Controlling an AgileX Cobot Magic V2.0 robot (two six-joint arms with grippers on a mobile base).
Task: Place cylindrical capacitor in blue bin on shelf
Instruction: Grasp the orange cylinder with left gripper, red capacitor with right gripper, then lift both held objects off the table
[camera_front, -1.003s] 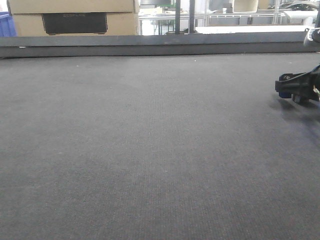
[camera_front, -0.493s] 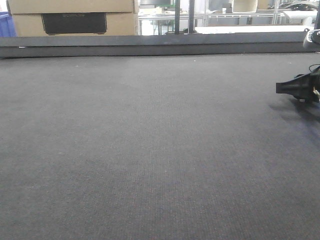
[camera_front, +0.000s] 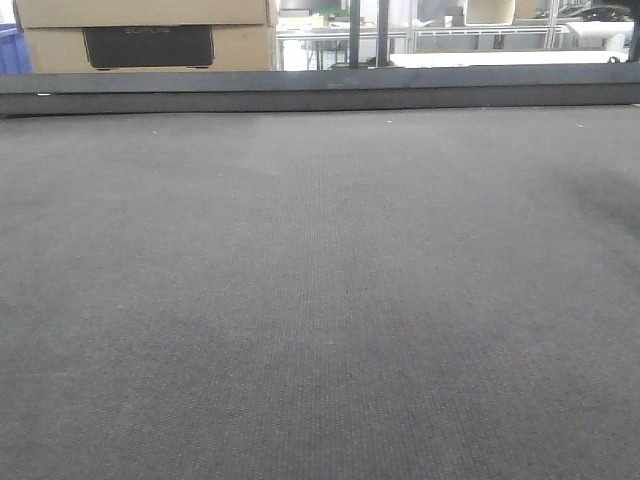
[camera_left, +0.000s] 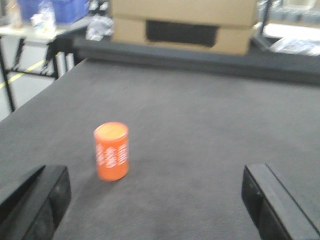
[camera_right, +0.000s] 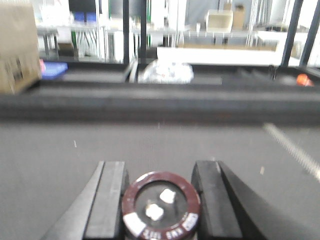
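**A:** How many things are on the table?

**B:** Two that I can count. One is the cylindrical capacitor (camera_right: 161, 205), seen end-on as a dark maroon ring with two pale terminals in the middle. The other is an orange can (camera_left: 111, 151), standing upright on the mat, left of centre in the left wrist view.

**A:** Where exactly is the capacitor?

**B:** It sits at the near edge of the right wrist view, above the mat. The right gripper (camera_right: 160, 175) has its two black fingers (camera_right: 111, 200) drawn in narrow, one pressed against each side of it.

**A:** And the other arm?

**B:** The left gripper (camera_left: 150, 205) is spread wide, with one finger in each near corner and only mat between them. The can stands just beyond the left finger, not touching it.

**A:** What about the surface?

**B:** It is one dark grey woven mat (camera_front: 320, 300) that fills the front view, with a raised dark rail (camera_front: 320, 90) along its far edge.

**A:** And the room?

**B:** Two cardboard boxes (camera_front: 150, 30) are stacked beyond the rail at far left, and the lower one has a dark cut-out. A blue crate (camera_front: 10, 50) shows at the far left edge beside them. Behind that is a bright workshop with metal racks (camera_front: 460, 35). The wrist views are too blurred to tell more.
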